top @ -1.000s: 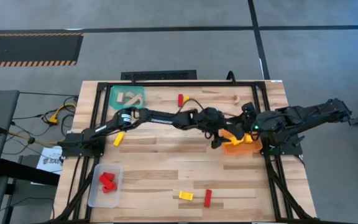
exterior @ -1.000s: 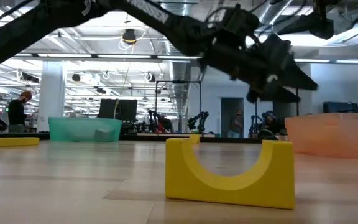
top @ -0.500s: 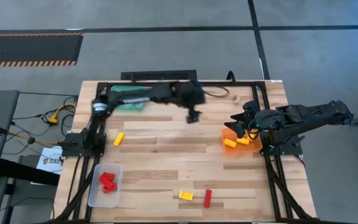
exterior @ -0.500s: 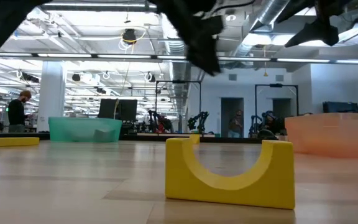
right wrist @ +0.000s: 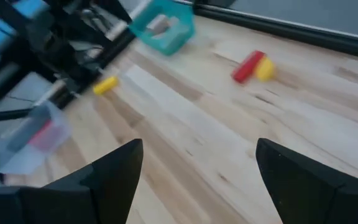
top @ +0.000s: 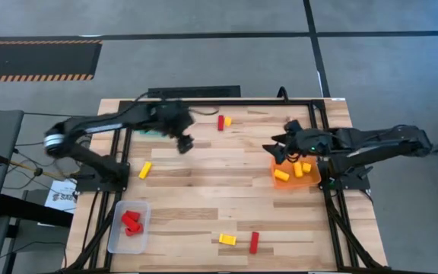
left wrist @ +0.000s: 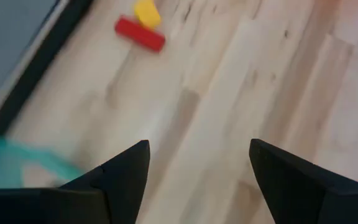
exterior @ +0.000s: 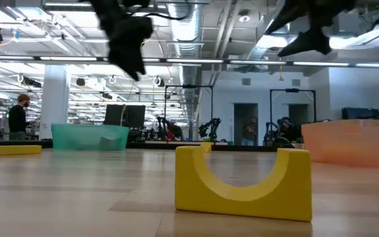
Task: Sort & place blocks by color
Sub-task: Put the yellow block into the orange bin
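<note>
My left gripper (top: 182, 143) hangs open above the far left of the table, next to the teal tray (top: 149, 124), with nothing between its fingers (left wrist: 126, 177). My right gripper (top: 276, 148) is open too and hovers at the left rim of the orange tray (top: 289, 181), where yellow blocks (top: 298, 169) lie. A red block (top: 221, 122) and a yellow block (top: 227, 120) lie together on the table near the far edge. Another yellow block (top: 145, 170) lies at the left. A yellow arch block (exterior: 242, 181) and a red block (top: 254, 242) rest near the front edge. The clear tray (top: 117, 237) holds red blocks (top: 131, 221).
A black frame (top: 204, 101) borders the table on the far side and along both sides. The left arm (top: 90, 129) reaches over the teal tray and hides part of it. Bare wood (top: 211, 190) spreads across the table's middle.
My left gripper has swung from the orange tray at the right across the table to the far left, rising as it went, and now hangs beside the teal tray. My right gripper has shifted a little toward the table's left, over the orange tray's rim.
</note>
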Robot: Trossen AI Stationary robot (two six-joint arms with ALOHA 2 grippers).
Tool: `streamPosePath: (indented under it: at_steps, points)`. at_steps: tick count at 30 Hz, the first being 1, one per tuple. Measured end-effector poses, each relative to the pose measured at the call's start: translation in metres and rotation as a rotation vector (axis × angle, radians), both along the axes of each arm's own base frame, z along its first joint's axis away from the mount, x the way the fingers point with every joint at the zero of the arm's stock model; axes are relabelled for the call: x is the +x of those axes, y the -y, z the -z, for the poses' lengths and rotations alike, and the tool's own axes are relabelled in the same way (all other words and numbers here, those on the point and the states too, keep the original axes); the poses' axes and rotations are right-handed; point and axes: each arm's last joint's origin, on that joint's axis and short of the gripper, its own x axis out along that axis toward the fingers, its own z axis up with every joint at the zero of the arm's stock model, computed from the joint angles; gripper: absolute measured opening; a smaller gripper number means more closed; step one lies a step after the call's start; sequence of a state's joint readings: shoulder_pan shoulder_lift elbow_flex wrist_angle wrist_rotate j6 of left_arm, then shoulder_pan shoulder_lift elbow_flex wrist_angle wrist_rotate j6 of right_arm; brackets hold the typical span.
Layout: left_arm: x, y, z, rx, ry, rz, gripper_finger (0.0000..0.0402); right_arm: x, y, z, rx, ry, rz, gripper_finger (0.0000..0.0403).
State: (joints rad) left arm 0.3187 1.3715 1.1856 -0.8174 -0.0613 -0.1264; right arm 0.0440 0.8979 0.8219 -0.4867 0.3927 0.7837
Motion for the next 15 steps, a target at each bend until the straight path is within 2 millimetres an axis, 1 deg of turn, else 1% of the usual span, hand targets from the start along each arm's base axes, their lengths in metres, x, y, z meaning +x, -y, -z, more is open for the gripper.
streamPosePath:
  at_steps: [4,7,11,15]
  points:
    - [-0.036,0.028,0.021,-0.086,0.076,-0.108,0.0256,0.025,0.01,0.002,-0.015,0.044,-0.105,0.0333]
    - [-0.054,0.045,0.038,-0.145,0.079,-0.172,0.0254,0.042,0.02,0.009,-0.002,0.056,-0.159,0.0333]
    - [-0.074,0.064,0.058,-0.217,-0.006,-0.269,0.0254,0.06,0.036,0.02,0.047,0.07,-0.199,0.0333]
    - [-0.091,0.075,0.075,-0.267,-0.153,-0.448,0.0254,0.075,0.046,0.03,0.087,0.093,-0.245,0.0333]
